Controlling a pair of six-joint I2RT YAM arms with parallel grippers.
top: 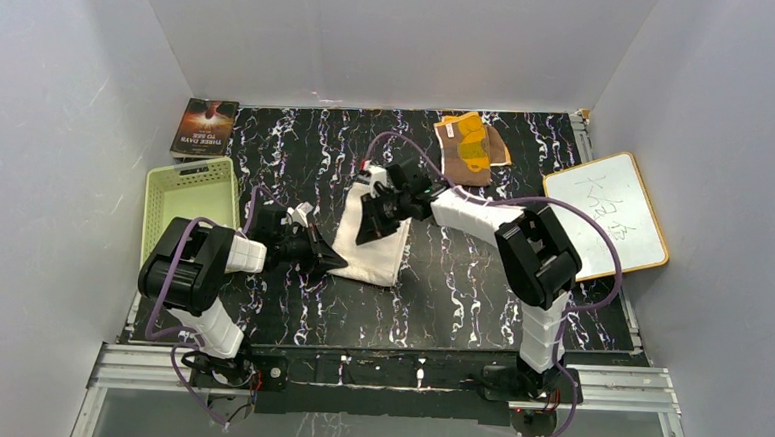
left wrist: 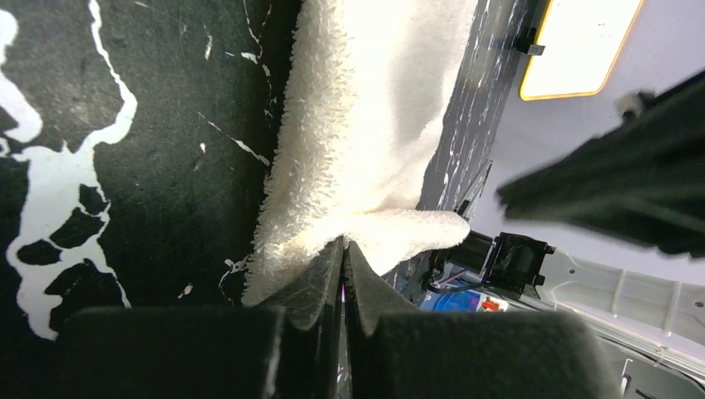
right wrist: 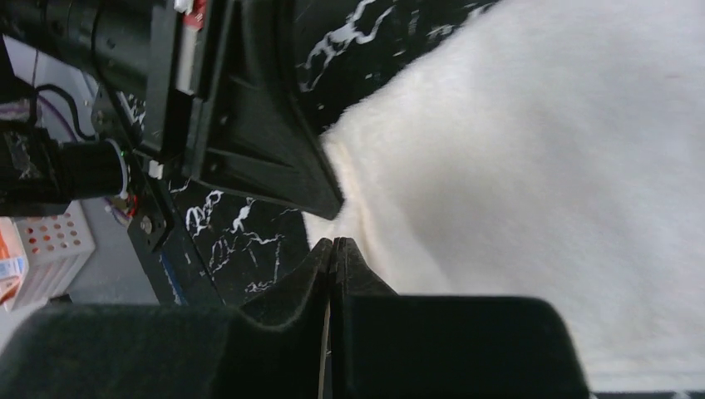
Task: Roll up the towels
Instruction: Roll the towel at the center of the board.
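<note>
- Centrally, cream towel [top: 387, 254]: lies on the black marbled tabletop [top: 460, 292], between the two arms.
- left pincer [top: 333, 260]: pressed together, pinching the cream towel's near-left edge, with the cloth drawn up to its tips.
- right pincer [top: 364, 237]: pressed together, tips at the cream towel's edge; whether any cloth is caught cannot be told.
- brown towel [top: 472, 148]: crumpled, yellow-orange pattern, at the far edge, well apart from both pincers.
- green basket [top: 189, 203], book [top: 205, 127]: left side.
- whiteboard [top: 604, 215]: right side.
</note>
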